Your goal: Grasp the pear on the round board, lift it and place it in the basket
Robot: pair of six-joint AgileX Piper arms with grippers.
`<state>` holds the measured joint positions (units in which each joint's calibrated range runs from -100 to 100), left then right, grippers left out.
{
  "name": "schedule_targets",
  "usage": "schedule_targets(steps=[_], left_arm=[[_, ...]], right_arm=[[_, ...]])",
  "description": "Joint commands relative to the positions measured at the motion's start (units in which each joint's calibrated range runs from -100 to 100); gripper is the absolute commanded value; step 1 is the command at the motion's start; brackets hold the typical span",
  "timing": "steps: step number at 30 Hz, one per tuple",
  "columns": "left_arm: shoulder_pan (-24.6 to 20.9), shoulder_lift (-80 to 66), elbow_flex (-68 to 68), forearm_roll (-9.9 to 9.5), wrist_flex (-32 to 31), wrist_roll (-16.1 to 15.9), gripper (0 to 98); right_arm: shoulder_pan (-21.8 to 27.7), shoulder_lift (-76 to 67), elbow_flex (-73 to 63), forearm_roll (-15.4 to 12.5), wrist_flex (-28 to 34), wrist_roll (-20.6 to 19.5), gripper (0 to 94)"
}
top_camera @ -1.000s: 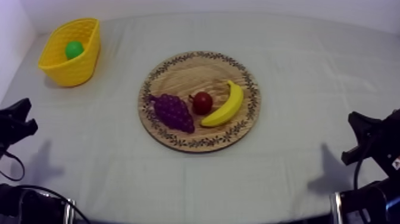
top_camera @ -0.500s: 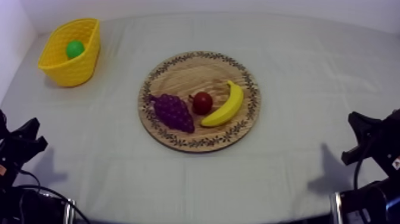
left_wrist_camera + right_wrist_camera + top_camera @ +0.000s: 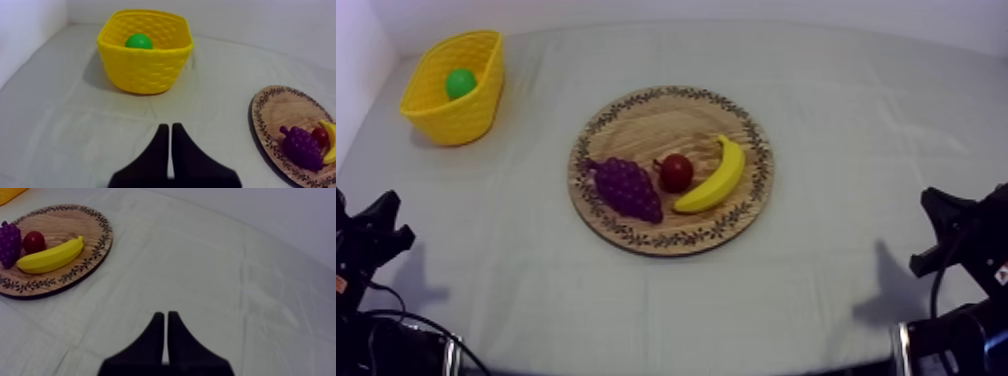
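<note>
Lowered since a second ago, left tool [image 3: 167,130] (fingers together) sits well short of pear [image 3: 138,41] in yellow basket [image 3: 145,70].

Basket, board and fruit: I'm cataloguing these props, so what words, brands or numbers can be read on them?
None readable: the yellow basket, the wooden board (its rim bears only an ornamental pattern), the banana, grapes, small red fruit and pear carry no text.

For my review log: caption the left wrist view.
Pear in the yellow basket; left gripper shut, over the cloth.
</note>
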<state>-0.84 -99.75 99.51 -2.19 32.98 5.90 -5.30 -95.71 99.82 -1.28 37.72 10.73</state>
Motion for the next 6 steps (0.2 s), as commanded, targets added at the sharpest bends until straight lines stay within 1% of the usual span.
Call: schedule_targets(steps=[1,6], left_arm=[[0.0,0.0,0.1,0.01,0.1,3.4,0.1],[0.0,0.0,0.1,0.01,0.0,3.7,0.1]], right_arm=[[0.0,0.0,0.0,0.0,0.0,0.0,0.4],[0.0,0.0,0.0,0.0,0.0,0.0,0.4]])
